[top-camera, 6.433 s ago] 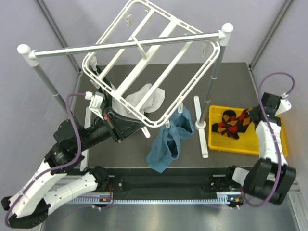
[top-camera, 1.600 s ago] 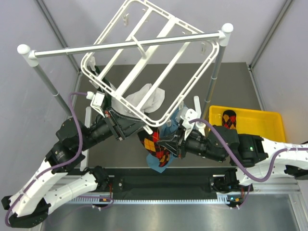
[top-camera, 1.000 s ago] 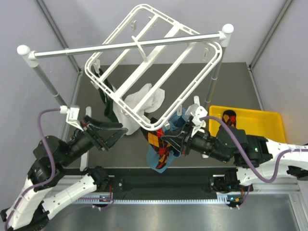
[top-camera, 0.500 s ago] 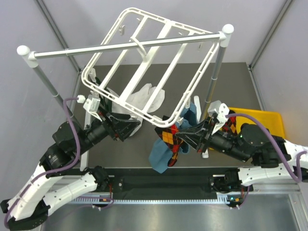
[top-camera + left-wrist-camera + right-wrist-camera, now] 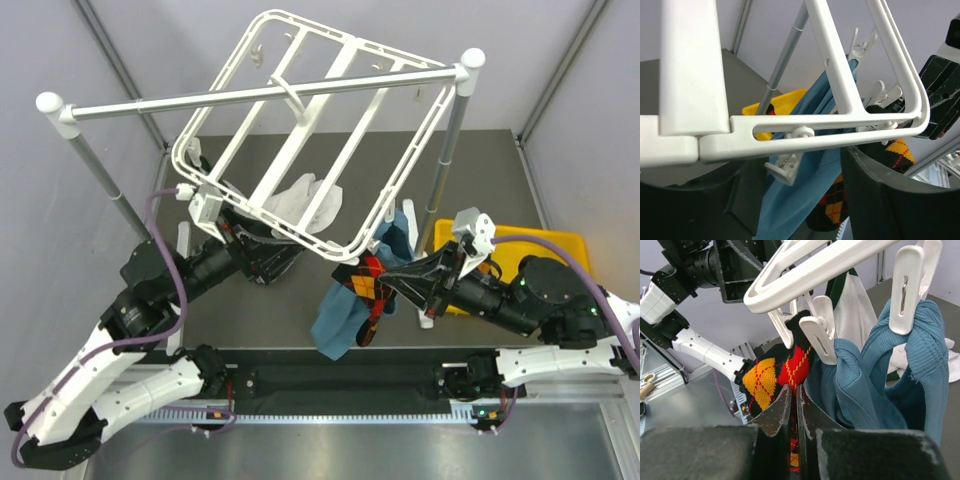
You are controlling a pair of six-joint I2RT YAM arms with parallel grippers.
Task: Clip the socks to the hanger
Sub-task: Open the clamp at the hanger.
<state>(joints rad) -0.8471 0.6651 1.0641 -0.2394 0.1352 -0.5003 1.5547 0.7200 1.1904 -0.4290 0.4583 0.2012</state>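
Note:
The white hanger (image 5: 344, 257) hangs tilted from the rail. One argyle sock (image 5: 368, 285) dangles below its near corner, with my right gripper (image 5: 385, 283) shut on it. In the right wrist view the fingertips (image 5: 794, 390) pinch the sock (image 5: 772, 372), whose top edge sits at a white clip (image 5: 817, 335); whether the clip holds it I cannot tell. My left gripper (image 5: 268, 262) is under the hanger's near rim (image 5: 830, 125). Its jaws are open, with a small clip (image 5: 785, 167) dangling between them. A second sock (image 5: 771, 107) lies in the yellow bin.
A teal cloth (image 5: 345, 315) hangs clipped beside the sock, and a white cloth (image 5: 305, 205) hangs farther back. The silver rail (image 5: 260, 95) on two posts crosses above. The yellow bin (image 5: 560, 245) sits at the right, partly under the right arm.
The hanger has swung and turned. My right gripper carried the sock leftwards and up to the near corner. The left gripper returned under the near rim, and its jaws widened, then narrowed.

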